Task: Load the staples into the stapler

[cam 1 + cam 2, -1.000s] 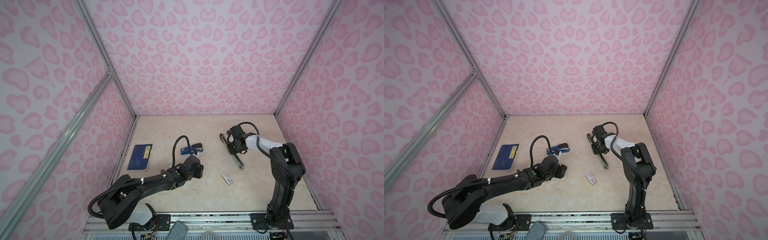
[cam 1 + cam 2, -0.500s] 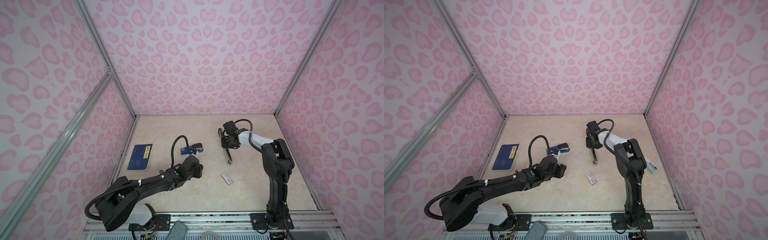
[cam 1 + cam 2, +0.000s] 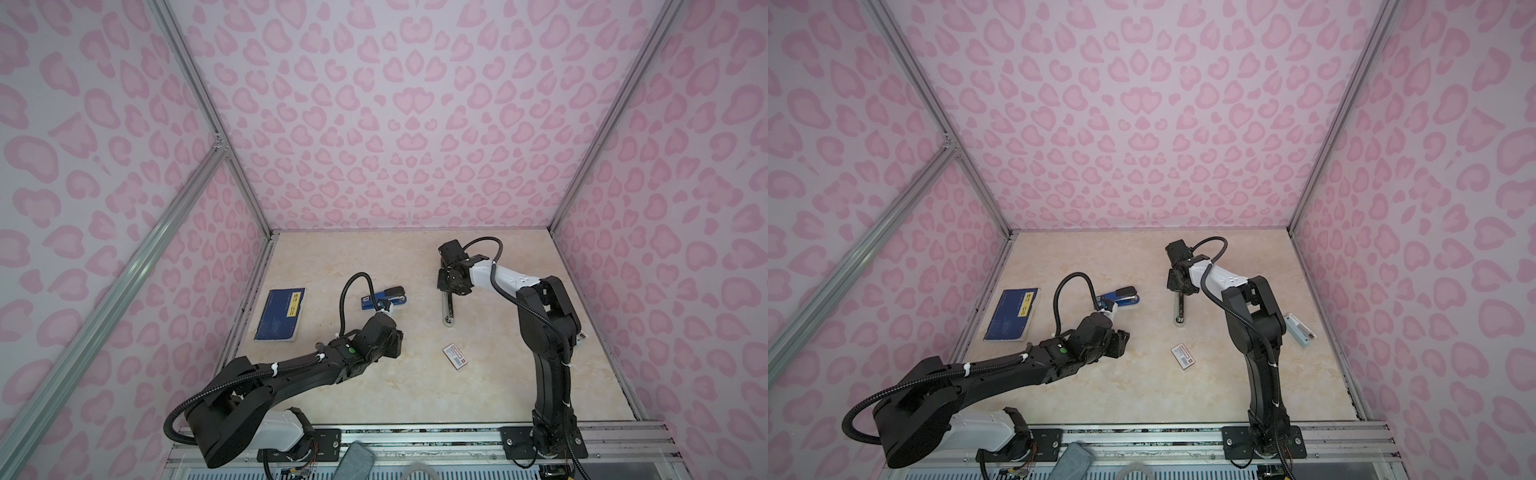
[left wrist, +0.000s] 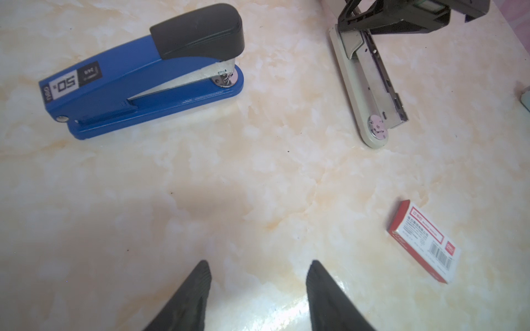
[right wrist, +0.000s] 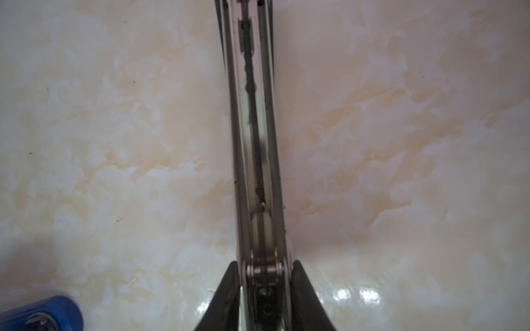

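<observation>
The grey stapler (image 3: 448, 307) (image 3: 1179, 309) lies opened on the marble floor, its bare metal magazine rail (image 5: 255, 129) facing up. My right gripper (image 5: 266, 263) (image 3: 447, 291) straddles its hinge end. The fingers sit close beside the metal, with a thin pale gap on one side. The white staple box with the red label (image 3: 456, 356) (image 4: 424, 243) lies closed nearer the front. I cannot make out the staples themselves. My left gripper (image 4: 258, 266) (image 3: 1121, 338) hovers open and empty over bare floor, left of the box.
A blue stapler with a black top (image 3: 384, 297) (image 4: 137, 74) rests closed behind the left gripper. A dark blue booklet (image 3: 280, 314) lies by the left wall. A small white tray-like piece (image 3: 1299, 330) sits beside the right arm.
The right arm swung the grey stapler from a slant to pointing straight at the front edge, shifting it back and left, and its jaws have eased apart. The left arm barely moved.
</observation>
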{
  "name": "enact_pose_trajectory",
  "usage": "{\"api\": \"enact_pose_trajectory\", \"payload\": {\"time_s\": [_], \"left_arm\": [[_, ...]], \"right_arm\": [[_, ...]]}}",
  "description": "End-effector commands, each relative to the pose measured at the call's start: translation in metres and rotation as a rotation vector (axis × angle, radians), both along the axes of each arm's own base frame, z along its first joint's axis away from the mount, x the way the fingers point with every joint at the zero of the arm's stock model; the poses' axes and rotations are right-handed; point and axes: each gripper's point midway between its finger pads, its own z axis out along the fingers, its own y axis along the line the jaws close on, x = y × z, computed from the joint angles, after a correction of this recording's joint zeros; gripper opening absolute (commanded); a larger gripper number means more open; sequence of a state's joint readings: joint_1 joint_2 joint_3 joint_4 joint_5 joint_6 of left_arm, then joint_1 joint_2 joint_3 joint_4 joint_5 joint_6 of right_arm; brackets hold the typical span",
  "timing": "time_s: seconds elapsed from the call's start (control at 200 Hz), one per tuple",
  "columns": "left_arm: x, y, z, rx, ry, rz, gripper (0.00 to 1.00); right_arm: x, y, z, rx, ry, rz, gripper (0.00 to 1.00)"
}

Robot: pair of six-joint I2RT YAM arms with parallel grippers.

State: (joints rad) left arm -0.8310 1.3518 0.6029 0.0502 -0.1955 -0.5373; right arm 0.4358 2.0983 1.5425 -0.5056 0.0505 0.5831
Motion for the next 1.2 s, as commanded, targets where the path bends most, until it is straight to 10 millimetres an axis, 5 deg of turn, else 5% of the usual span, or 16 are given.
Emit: {"api": "enact_pose_trajectory", "payload": {"time_s": [0.0, 0.225, 0.385, 0.63, 0.875, 1.195], "left_arm": [[0.003, 0.003, 0.004, 0.0, -0.014, 0.021, 0.58], [0.012, 0.012, 0.022, -0.028, -0.035, 0.057, 0.65], [0.029, 0.025, 0.047, -0.055, -0.068, 0.087, 0.82], [0.069, 0.026, 0.069, -0.055, -0.037, 0.054, 0.83], [0.108, 0.008, 0.064, -0.045, 0.027, -0.064, 0.84], [0.15, -0.009, 0.044, 0.005, 0.082, -0.125, 0.84]], "right_arm": [[0.007, 0.0, 0.01, 0.003, -0.04, -0.016, 0.4], [0.003, 0.006, 0.05, 0.057, -0.124, 0.033, 0.48], [-0.024, 0.008, 0.064, 0.119, -0.163, 0.106, 0.53], [-0.074, 0.028, 0.067, 0.291, -0.179, 0.277, 0.54], [-0.113, 0.037, 0.067, 0.357, -0.194, 0.38, 0.55], [-0.127, 0.045, 0.061, 0.371, -0.176, 0.415, 0.55]]}}
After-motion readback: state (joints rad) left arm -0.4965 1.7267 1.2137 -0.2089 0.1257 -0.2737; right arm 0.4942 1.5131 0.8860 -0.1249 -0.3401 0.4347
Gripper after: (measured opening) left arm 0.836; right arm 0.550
